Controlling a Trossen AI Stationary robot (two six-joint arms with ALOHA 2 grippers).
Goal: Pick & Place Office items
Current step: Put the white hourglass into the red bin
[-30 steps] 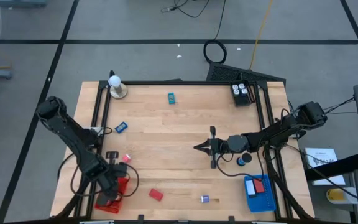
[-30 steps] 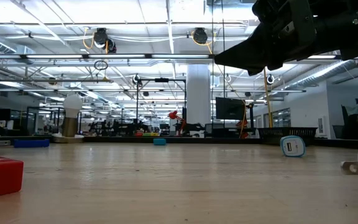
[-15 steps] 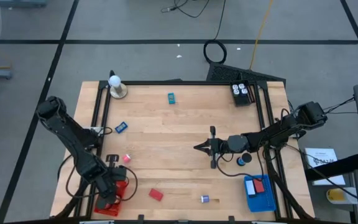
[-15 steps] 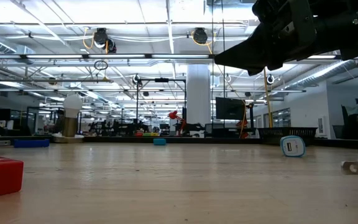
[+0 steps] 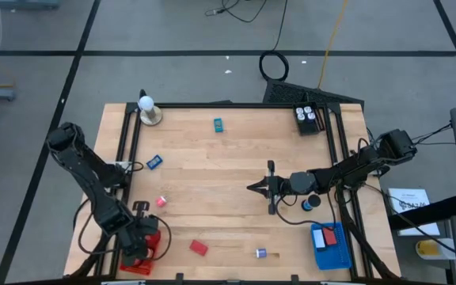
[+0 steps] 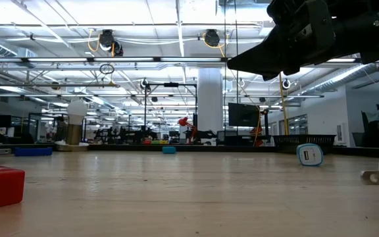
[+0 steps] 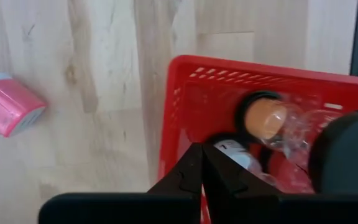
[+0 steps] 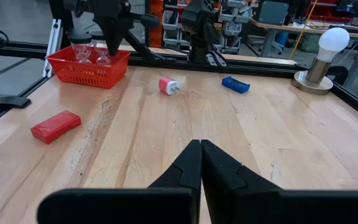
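Observation:
My left gripper [image 5: 143, 237] hangs shut, pointing down, over the red mesh basket [image 5: 153, 247] at the table's near left corner; its closed tips [image 7: 201, 163] stand above the basket's wall. Inside lie clear sand timers with black caps. My right gripper [image 5: 261, 188] waits shut and level above mid-table. Loose on the wood lie a pink block [image 5: 161, 201], a red block [image 5: 199, 247], a blue block [image 5: 154, 161], a teal bit [image 5: 218, 123], a purple bit [image 5: 260, 253] and a blue sand timer with black caps [image 5: 311, 203].
A blue mesh basket [image 5: 331, 245] holding a red piece sits at the near right. A black box with white pieces [image 5: 307, 117] stands at the far right, and a white ball on a tan base [image 5: 147, 111] at the far left. A black frame edges the table.
My left gripper has drifted a little toward the table's near left corner, staying shut above the red basket. The right arm has kept still.

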